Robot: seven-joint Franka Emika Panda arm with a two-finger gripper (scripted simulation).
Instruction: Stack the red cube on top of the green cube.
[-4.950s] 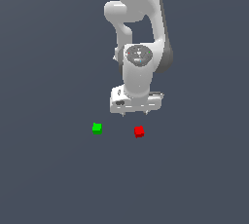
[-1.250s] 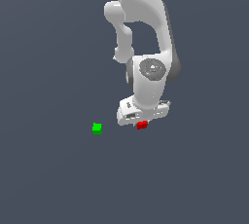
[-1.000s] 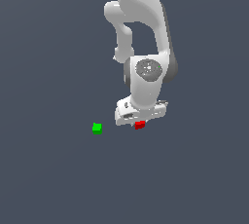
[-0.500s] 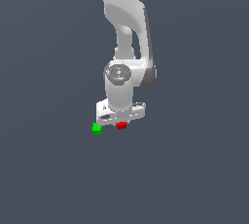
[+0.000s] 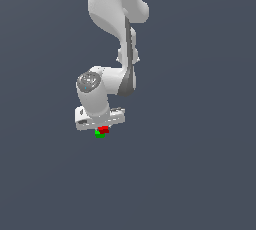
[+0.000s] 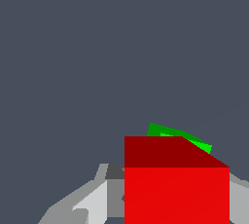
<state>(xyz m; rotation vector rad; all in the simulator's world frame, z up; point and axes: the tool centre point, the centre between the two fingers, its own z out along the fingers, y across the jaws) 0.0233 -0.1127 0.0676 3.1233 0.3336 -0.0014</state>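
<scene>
Because stacking needs the carried block straight above its target, gripper (image 5: 102, 128) low over the floor (image 5: 200, 174), closed on the red cube (image 5: 103, 129), fingers (image 6: 92, 203) visible on both sides in the wrist view. Red cube only partly over the green cube (image 5: 99, 134), only a thin green edge (image 6: 181, 136) showing past the red block (image 6: 176, 189). Touching or just apart: impossible to tell from these views. Clear offset visible, green peeking out toward the exterior view's left. Probably the last step, lowering and release. Risk, in my judgement: red block sliding off if released while off centre.
</scene>
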